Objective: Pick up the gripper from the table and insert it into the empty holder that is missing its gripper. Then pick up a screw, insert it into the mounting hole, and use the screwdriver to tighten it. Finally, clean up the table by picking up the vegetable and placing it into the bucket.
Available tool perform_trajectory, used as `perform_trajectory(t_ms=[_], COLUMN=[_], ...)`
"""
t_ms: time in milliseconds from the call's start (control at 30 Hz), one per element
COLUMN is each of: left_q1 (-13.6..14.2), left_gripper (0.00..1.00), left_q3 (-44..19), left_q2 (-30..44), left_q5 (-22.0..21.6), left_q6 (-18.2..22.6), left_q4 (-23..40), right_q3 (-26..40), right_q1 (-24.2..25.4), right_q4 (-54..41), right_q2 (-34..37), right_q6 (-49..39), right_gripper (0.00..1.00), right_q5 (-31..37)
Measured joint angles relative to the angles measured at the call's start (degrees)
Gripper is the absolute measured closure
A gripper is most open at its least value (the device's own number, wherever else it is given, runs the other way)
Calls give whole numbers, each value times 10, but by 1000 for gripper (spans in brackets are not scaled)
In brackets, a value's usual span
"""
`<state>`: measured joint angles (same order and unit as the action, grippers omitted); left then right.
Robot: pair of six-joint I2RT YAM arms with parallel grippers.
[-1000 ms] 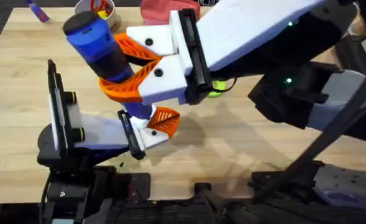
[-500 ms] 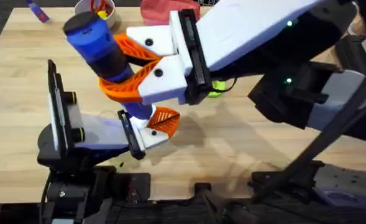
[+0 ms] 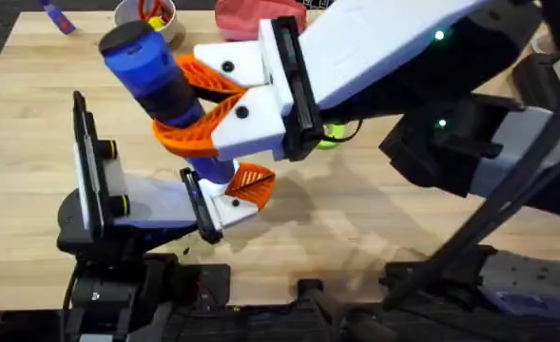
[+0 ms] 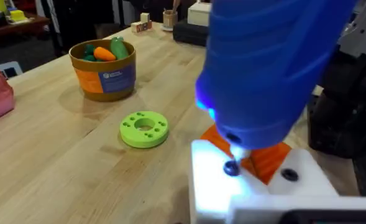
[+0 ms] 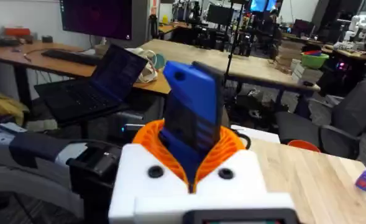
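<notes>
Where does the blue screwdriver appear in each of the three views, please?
Overhead: the screwdriver stands tilted at upper left, clamped in the right gripper.
Left wrist: its blue body looms at upper right, its bit down at the holder.
Right wrist: it rises at the centre between the orange fingers.
Landmark shared by the overhead and right wrist views: the orange fingers around it.

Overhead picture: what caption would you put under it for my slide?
Right gripper presses the bright blue cylindrical screwdriver down onto the white holder block held by the left arm.
</notes>
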<state>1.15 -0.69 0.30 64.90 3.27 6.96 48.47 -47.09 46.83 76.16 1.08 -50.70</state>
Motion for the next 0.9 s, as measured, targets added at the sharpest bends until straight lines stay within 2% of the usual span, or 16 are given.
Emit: perform_trajectory(t_ms=[900], left_q1=[0], left_gripper=[993], left_q3=[0], left_q2=[0], left_q5=[0], left_q6=[0], left_q4=[0], right_q3=[0], right_q1=[0], right_q4=[23], right_q2=[15], right_q6=[2], right_gripper=[977], right_q5=[0])
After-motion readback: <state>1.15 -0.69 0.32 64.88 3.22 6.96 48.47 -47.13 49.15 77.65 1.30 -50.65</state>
